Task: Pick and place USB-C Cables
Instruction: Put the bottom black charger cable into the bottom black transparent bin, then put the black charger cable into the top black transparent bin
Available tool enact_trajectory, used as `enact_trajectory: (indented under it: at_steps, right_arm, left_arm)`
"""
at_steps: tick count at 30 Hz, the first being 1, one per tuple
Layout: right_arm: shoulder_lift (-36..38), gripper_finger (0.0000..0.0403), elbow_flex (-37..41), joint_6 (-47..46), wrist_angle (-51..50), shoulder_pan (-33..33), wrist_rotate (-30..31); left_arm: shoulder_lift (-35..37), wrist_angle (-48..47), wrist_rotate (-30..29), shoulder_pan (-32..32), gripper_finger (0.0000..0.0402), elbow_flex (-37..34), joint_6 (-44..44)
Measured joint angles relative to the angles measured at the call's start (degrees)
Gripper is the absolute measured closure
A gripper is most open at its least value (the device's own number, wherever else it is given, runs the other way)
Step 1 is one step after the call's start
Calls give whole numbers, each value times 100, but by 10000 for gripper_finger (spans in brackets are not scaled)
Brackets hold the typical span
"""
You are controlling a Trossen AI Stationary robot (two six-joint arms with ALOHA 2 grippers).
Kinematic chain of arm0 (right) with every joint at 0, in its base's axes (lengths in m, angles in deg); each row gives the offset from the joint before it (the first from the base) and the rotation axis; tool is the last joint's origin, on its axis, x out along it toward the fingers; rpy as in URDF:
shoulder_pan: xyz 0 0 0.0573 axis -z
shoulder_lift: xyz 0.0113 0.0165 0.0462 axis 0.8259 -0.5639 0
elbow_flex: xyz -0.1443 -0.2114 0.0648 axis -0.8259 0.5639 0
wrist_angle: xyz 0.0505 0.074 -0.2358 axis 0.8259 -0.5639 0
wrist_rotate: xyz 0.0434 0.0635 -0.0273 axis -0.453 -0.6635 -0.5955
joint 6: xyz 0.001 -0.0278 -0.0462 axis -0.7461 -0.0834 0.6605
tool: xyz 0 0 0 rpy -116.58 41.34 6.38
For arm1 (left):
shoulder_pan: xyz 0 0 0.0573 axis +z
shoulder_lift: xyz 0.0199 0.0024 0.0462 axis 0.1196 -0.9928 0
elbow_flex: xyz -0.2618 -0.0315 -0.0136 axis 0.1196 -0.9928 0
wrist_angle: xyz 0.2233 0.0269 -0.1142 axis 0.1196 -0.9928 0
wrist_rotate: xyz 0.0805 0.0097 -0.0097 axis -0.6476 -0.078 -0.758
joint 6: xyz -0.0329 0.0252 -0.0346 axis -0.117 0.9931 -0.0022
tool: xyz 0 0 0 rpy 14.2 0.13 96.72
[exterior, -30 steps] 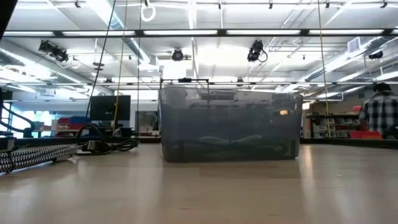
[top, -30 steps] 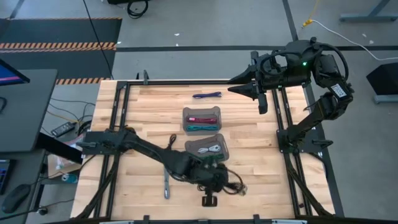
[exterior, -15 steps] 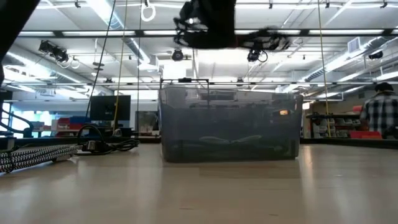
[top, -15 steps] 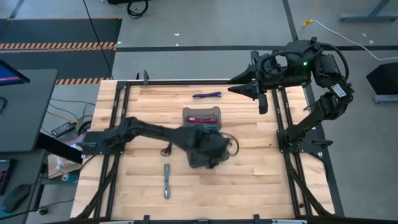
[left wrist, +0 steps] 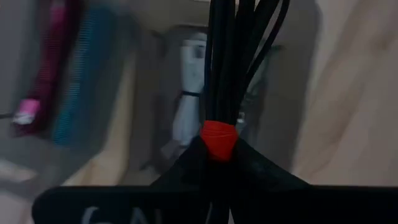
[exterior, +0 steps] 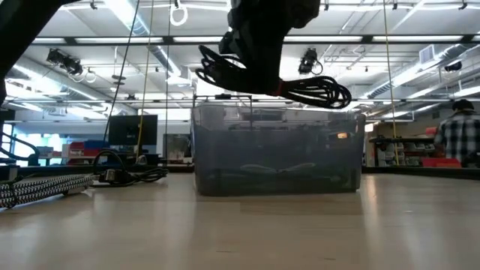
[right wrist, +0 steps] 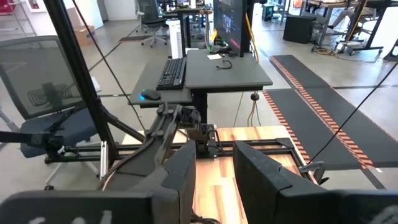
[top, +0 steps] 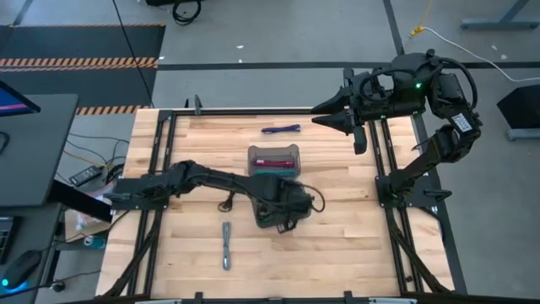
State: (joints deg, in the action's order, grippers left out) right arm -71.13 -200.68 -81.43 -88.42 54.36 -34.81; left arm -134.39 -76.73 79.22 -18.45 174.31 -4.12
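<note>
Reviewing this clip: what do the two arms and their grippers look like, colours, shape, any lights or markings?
Both arms are matte black, jointed links. The right arm carries looped black cabling and a small green light. The right gripper has two broad dark fingers. The left gripper is black, with pale lettering on its body.

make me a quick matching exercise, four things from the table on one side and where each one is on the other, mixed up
Things:
1. black cable with red tie
2. purple cable
3. maroon cable
4. grey cable

Places:
A. bare wood, near edge
B. inside the far bin
C. in the left end effector, above the near bin
D. bare wood, far edge

Pairs: 1-C, 2-D, 3-B, 4-A
</note>
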Motion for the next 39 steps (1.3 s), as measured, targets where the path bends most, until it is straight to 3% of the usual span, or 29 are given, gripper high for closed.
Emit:
enact_trajectory:
  at_steps: [14, 21, 26, 32, 39]
  right_arm:
    - [176, 289, 0, 93, 6, 0, 0]
    - [225, 289, 2, 135, -3, 0, 0]
    - [258, 289, 2, 216, 4, 0, 0]
    - [257, 289, 2, 238, -80, -1, -2]
    - [257, 289, 2, 238, -160, -6, -7]
  left_arm:
    - [-218, 254, 135, 23, 349, 2, -37]
    - [-220, 237, 128, -30, 228, 2, -38]
    - [-220, 232, 126, -27, 182, 2, -107]
    - [-154, -418, -421, -76, 189, 2, -94]
    - [273, -1324, -902, -242, 217, 8, -680]
